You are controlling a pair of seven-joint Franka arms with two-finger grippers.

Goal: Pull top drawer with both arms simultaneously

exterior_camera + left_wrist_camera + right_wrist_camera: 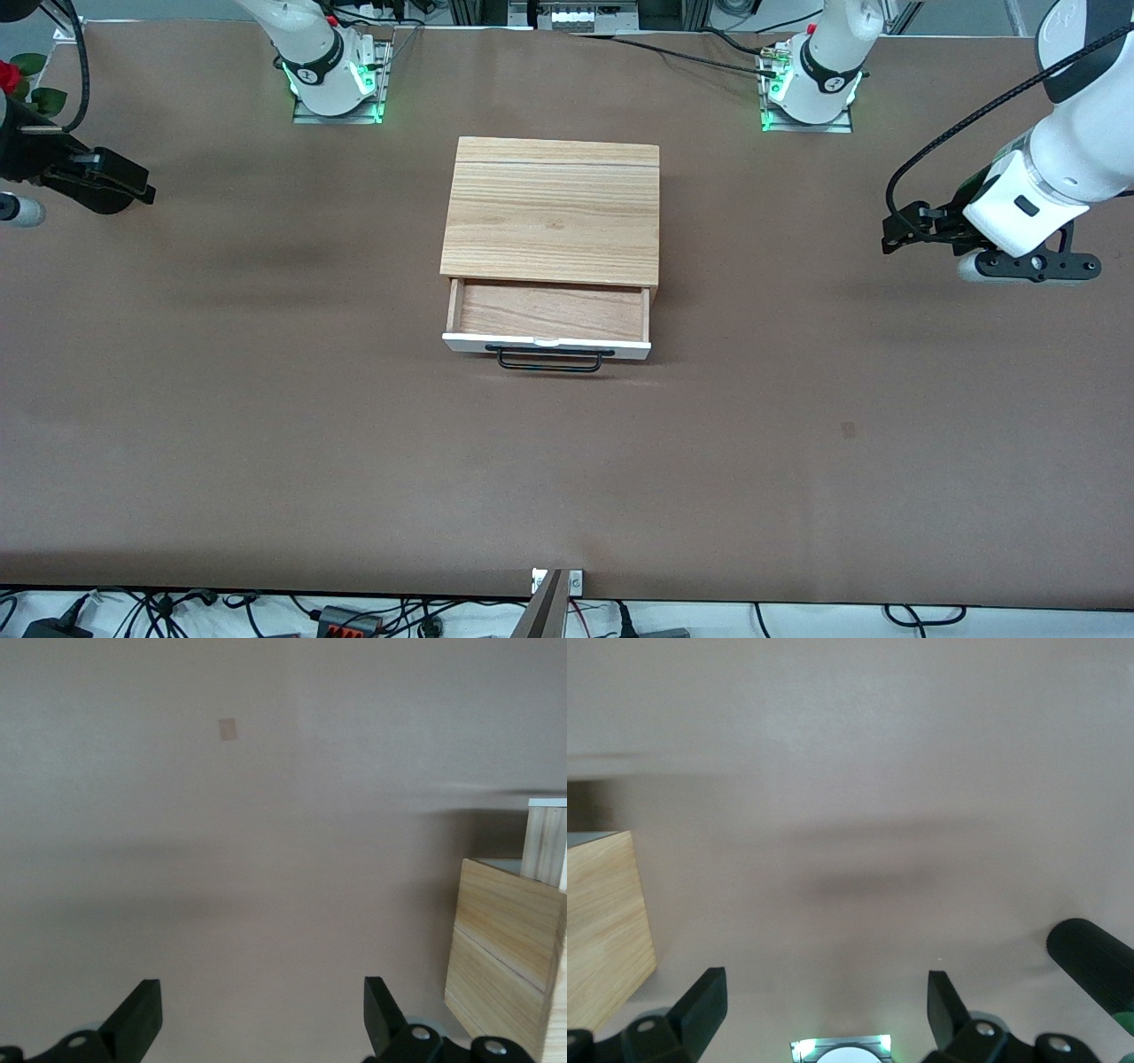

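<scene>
- The top drawer stood partly pulled out of the cabinet at the middle of the desk, its white front and black wire handle facing the front-camera edge; I judged the pull done or nearly so, since the wood-grain inside was open to view.
- I held my left gripper released, fingers spread wide with nothing between them, up over the bare desk near the left arm's end, well apart from the handle.
- My right gripper hung likewise released and empty over the right arm's end of the desk, close to that edge.
- I judged both hands were parked wide so as to stay clear of the drawer's travel.
- A small pale patch marked the desk near my left hand.
</scene>
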